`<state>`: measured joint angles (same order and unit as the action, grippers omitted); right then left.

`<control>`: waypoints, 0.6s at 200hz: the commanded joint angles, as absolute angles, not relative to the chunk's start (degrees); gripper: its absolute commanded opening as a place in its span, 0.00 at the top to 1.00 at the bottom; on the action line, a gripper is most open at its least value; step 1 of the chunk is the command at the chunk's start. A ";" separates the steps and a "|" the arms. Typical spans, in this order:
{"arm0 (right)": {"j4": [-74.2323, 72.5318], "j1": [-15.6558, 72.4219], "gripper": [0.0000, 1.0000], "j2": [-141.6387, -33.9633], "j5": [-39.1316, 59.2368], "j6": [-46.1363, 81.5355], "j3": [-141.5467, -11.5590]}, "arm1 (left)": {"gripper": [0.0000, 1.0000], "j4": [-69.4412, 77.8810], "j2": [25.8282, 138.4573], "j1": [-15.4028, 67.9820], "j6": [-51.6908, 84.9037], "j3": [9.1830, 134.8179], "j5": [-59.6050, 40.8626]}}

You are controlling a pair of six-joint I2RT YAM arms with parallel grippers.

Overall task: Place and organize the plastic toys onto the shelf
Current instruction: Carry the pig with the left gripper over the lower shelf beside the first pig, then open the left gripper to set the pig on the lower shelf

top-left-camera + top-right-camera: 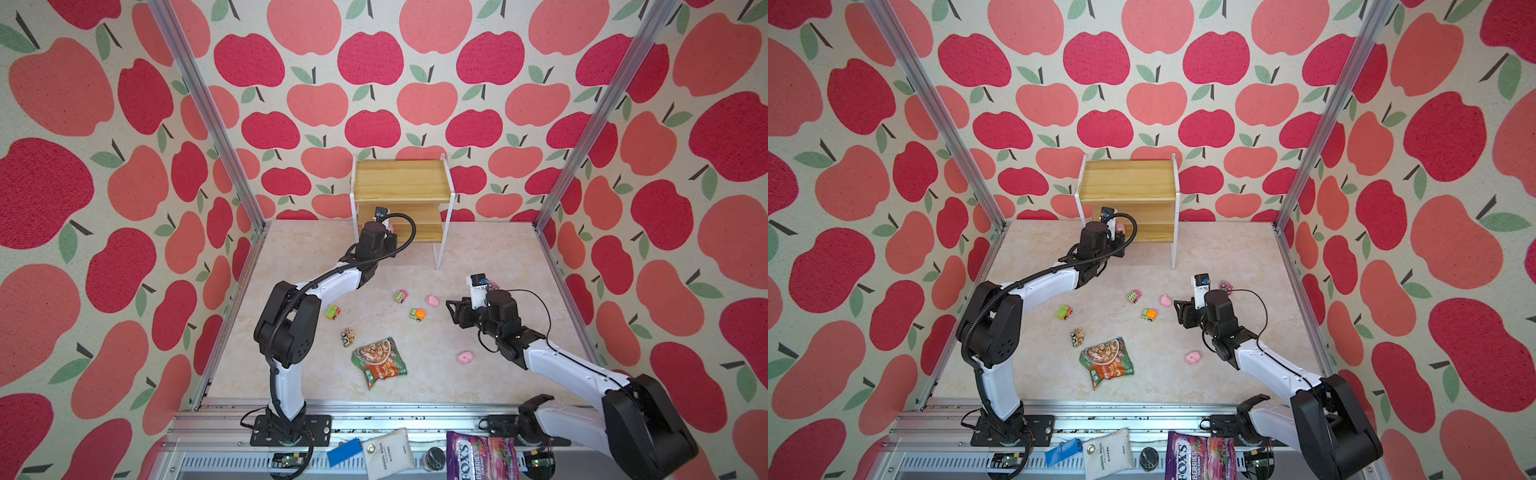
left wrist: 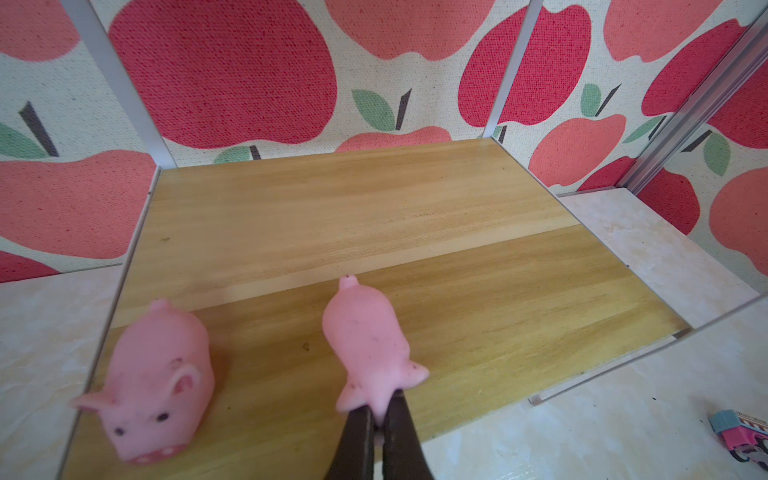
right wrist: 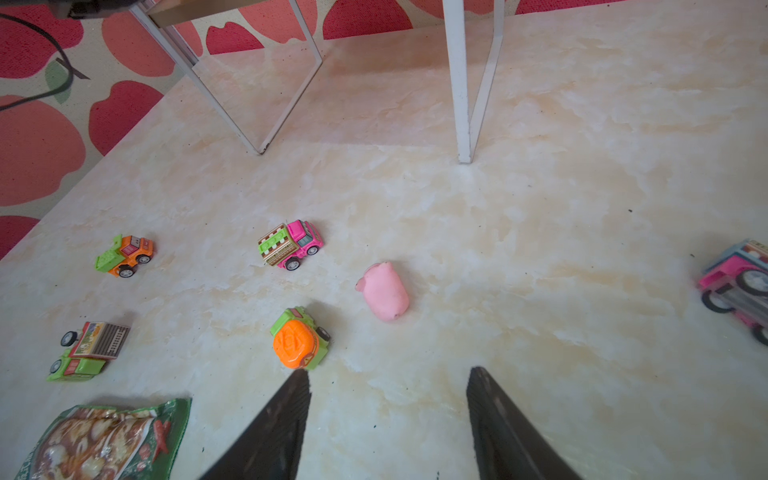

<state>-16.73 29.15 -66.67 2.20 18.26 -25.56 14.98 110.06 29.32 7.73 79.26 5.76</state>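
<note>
The shelf [image 1: 401, 183] stands at the back wall. My left gripper [image 2: 380, 405] is shut on the head of a pink pig [image 2: 365, 336], holding it over the lower board [image 2: 374, 216]; I cannot tell if it touches the wood. Another pig [image 2: 158, 374] stands on that board beside it. My right gripper [image 3: 388, 374] is open and empty above the floor [image 1: 453, 309]. On the floor lie a pig [image 3: 384, 291], a second pig [image 1: 465, 357], an orange-topped truck [image 3: 299, 338], a pink truck [image 3: 291, 245], an orange truck [image 3: 124, 253], a tipped truck [image 3: 89, 347] and another pink truck [image 3: 737, 286].
A green-and-orange snack packet [image 1: 379, 361] lies near the front of the floor. The shelf's white legs [image 3: 463, 83] stand behind the toys. A purple candy bag [image 1: 478, 457] and a white sachet [image 1: 386, 455] rest on the front rail. Apple-patterned walls close in three sides.
</note>
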 commanded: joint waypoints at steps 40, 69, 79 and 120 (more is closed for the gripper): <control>-17.23 29.60 0.36 -66.27 2.90 18.72 -25.41 | 0.93 14.33 112.84 28.74 6.86 82.08 6.83; -17.14 29.58 0.36 -66.01 3.07 18.72 -25.48 | 0.92 14.22 113.64 28.59 6.76 82.84 7.21; -17.05 29.59 0.37 -65.96 3.16 18.76 -25.48 | 0.92 14.13 113.88 28.60 6.67 83.05 7.47; -17.01 29.61 0.36 -65.96 3.45 18.72 -25.60 | 0.83 14.78 113.36 28.82 6.59 82.13 7.65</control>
